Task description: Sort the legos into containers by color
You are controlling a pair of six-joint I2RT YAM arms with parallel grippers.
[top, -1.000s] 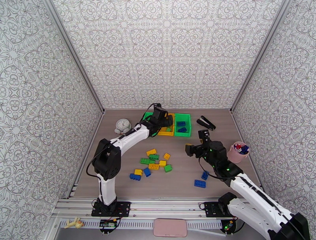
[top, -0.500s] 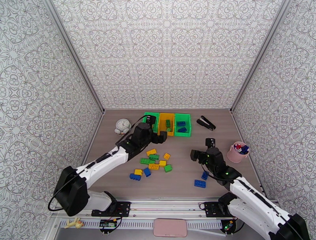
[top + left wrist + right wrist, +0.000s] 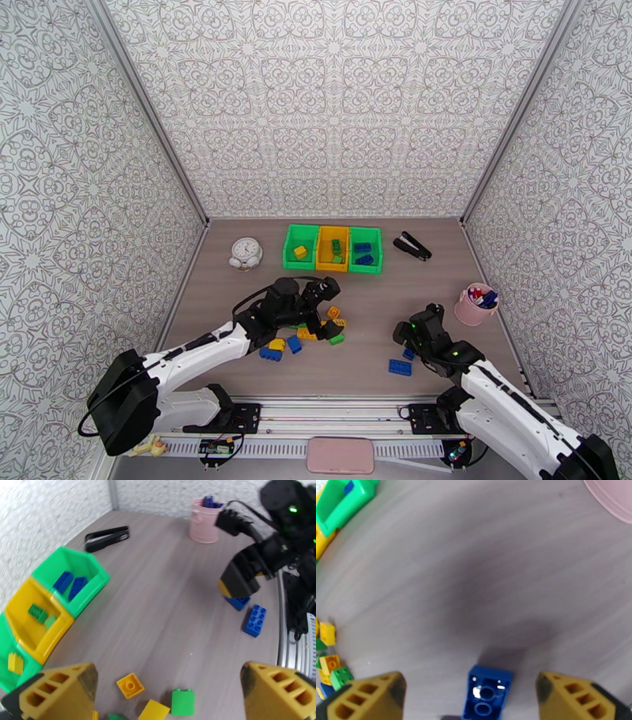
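Three joined containers stand at the back: a green bin (image 3: pixel 294 238) with a yellow lego (image 3: pixel 300 252), a yellow bin (image 3: pixel 323 251) with green legos, and a green bin (image 3: pixel 373 238) with blue legos (image 3: pixel 363 253). Loose legos (image 3: pixel 304 335) in yellow, green and blue lie mid-table. My left gripper (image 3: pixel 328 304) hovers open over them; a yellow lego (image 3: pixel 130 685) and a green lego (image 3: pixel 183 702) lie between its fingers (image 3: pixel 59 693). My right gripper (image 3: pixel 409 335) is open, low over a blue lego (image 3: pixel 486 693) that sits between its fingers (image 3: pixel 367 697). Another blue lego (image 3: pixel 400 367) lies nearer.
A pink cup (image 3: pixel 476 305) of small coloured bits stands at the right, close behind the right arm. A black stapler (image 3: pixel 411 245) lies right of the bins and a small white clock (image 3: pixel 246 253) left of them. Patterned walls close in three sides.
My left gripper has drawn back from over the bins to the loose pile. My right gripper has come nearer and lower, onto the blue lego at the right.
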